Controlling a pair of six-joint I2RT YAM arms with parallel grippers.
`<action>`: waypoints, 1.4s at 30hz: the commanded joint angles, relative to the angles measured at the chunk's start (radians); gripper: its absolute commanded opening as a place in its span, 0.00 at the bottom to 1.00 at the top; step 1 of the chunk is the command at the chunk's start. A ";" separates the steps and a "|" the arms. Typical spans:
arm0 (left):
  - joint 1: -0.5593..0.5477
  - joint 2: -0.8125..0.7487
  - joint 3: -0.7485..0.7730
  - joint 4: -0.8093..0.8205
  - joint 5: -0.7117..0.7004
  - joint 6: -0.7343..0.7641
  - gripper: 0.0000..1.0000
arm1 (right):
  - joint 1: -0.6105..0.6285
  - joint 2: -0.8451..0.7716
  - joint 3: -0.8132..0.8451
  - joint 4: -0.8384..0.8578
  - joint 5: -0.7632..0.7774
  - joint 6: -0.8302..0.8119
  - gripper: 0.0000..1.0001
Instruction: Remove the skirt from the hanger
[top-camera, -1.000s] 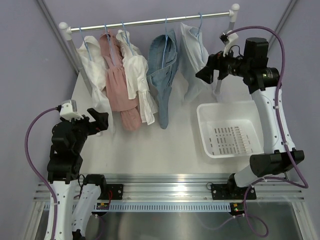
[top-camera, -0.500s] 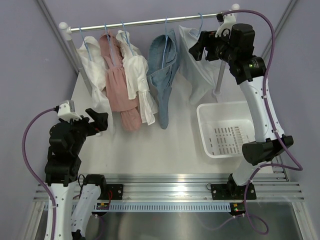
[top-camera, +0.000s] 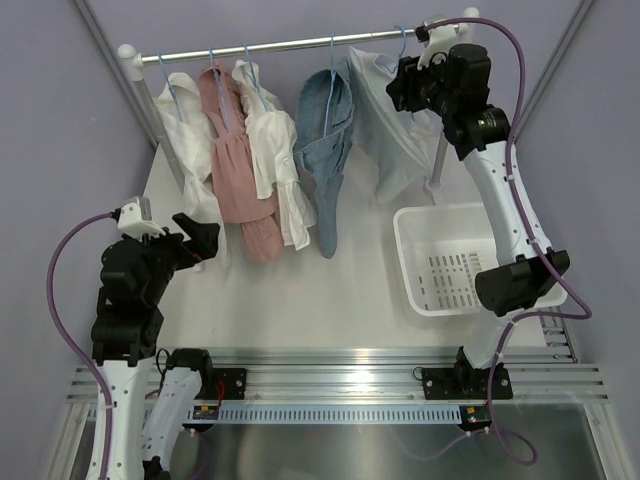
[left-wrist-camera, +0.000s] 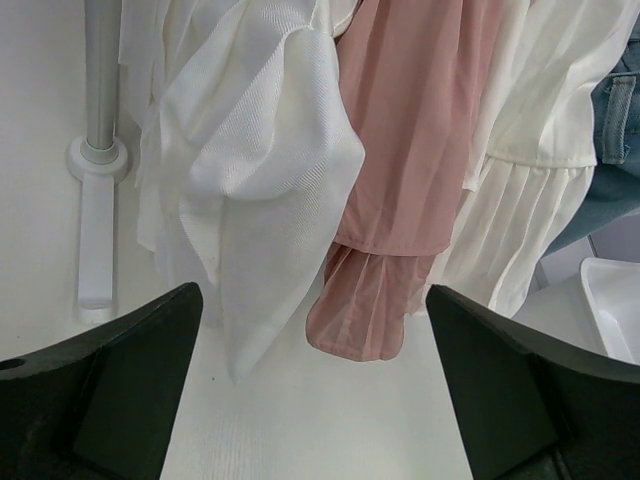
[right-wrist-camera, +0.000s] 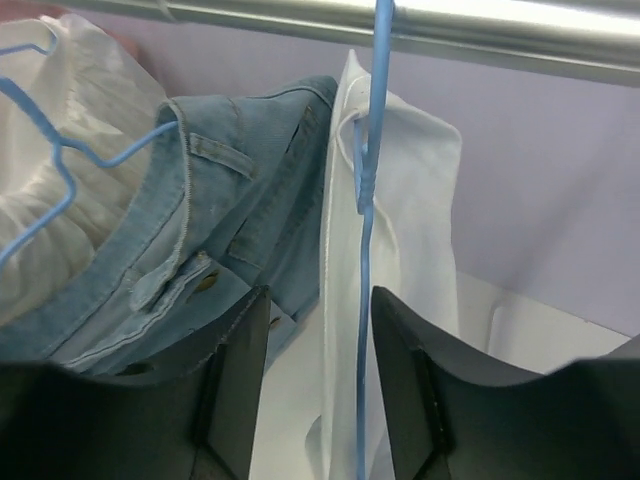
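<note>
Right claw (right-wrist-camera: 320, 295) is up under the rail (right-wrist-camera: 480, 25), which runs just above it, and I read it as still closing: the two fingers stand apart with daylight between them, clamped on nothing. The blue hanger (right-wrist-camera: 361, 280) drops its wire stem through that gap, closer to the right finger than the left, and I cannot tell whether it touches that one.

The pale skirt (right-wrist-camera: 410, 190), which I judge to be the task's piece, hangs from that hanger directly ahead of the claw and falls away below it. The denim garment (right-wrist-camera: 230, 190) sits just left of the claw, close enough to snag.

I expect the skirt to be light, thin and limp, but held by the hanger, so it gives some resistance when I pull. It may cling at the small clip on the wire above the fingers. I'm taking hold of the wire, not a fold of cloth; the hanger is slick and swings on the rail.

Left claw (left-wrist-camera: 310, 330) is wide open and idle, facing the white and pink clothes.
</note>
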 joint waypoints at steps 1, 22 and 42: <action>0.004 -0.022 0.017 0.042 0.036 -0.028 0.99 | 0.000 0.026 0.030 0.065 0.037 -0.079 0.51; -0.017 0.075 0.107 0.180 0.379 -0.126 0.99 | -0.005 0.057 0.151 0.113 0.033 -0.072 0.00; -0.321 0.265 0.211 0.206 0.171 -0.154 0.99 | -0.072 -0.271 -0.172 -0.036 -0.118 -0.162 0.00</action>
